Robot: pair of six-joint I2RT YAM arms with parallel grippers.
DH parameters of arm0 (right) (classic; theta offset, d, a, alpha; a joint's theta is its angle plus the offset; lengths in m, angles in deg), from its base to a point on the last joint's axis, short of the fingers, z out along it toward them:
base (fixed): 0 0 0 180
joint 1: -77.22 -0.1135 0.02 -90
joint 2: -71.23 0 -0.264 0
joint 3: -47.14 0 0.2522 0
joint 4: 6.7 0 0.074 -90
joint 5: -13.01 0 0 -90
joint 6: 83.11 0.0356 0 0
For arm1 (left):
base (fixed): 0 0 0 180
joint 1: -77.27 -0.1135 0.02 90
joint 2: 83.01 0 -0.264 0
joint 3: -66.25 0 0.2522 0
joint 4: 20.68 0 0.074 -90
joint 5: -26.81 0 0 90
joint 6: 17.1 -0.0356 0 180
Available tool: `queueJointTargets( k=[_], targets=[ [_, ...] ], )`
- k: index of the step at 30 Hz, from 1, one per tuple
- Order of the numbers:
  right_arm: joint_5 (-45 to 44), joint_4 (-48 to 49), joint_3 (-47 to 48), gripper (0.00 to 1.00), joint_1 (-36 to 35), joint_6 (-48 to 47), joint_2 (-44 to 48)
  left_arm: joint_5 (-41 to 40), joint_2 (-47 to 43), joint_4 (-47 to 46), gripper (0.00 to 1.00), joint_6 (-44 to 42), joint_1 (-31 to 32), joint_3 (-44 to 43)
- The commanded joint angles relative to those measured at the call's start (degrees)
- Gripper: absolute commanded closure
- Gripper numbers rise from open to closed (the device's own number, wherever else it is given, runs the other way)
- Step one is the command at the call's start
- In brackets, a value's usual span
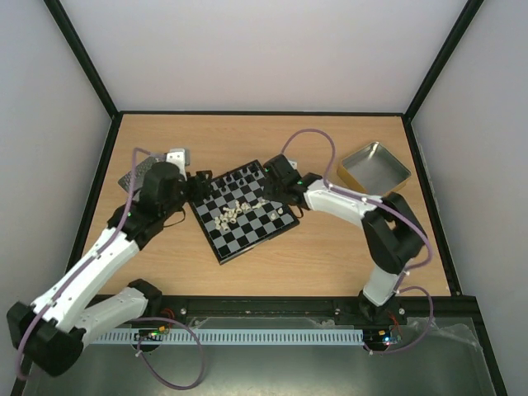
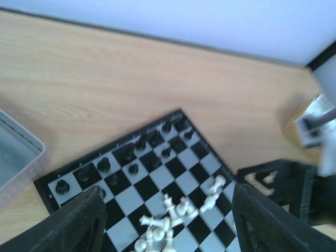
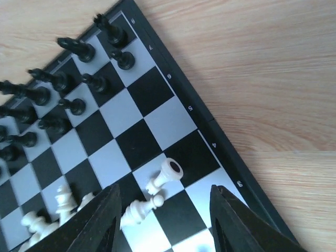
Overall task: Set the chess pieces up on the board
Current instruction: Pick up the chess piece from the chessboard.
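While hanging parted and empty, favour right gripper (image 3: pixel 164 195) (left gripper (image 2: pixel 168 191) likewise, seemingly farther): toppled chess pieces (image 3: pixel 163 176) lying slantwise just ahead, mid-gap.

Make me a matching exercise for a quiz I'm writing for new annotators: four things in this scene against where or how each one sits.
Things:
1. black pieces
2. white pieces
3. gold tray
4. silver tray

Places or states:
A. toppled in a heap mid-board
B. right of the board
C. upright in rows along one board edge
D. left of the board

Pairs: 1-C, 2-A, 3-B, 4-D
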Motion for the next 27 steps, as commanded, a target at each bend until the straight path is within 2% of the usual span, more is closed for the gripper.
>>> queueJointTargets(
  k=[1, 5, 9, 17, 27],
  targets=[
    [-3.6, -6.2, 6.1, 0.54, -1.1, 2.5, -7.1, -6.1, -8.8, -7.9, 0.29, -3.7, -0.4, 4.5],
    [-3.6, -8.6, 9.8, 0.54, -1.5, 2.9, -11.8, -7.6, -14.9, -11.8, 0.17, -5.0, -0.4, 8.2],
    [-4.6, -9.5, 11.7, 0.54, -1.7, 2.9, -14.1, -7.5, -16.7, -12.4, 0.08, -5.1, -0.5, 9.2],
    [-4.8, -9.9, 13.1, 0.58, -1.8, 3.0, -16.9, -7.0, -16.6, -11.9, 0.05, -4.8, -0.5, 8.9],
    [-4.4, -8.8, 11.8, 0.75, -2.0, 4.6, -17.3, -6.6, -16.6, -11.9, 0.05, -4.7, -0.5, 9.1]
  ],
)
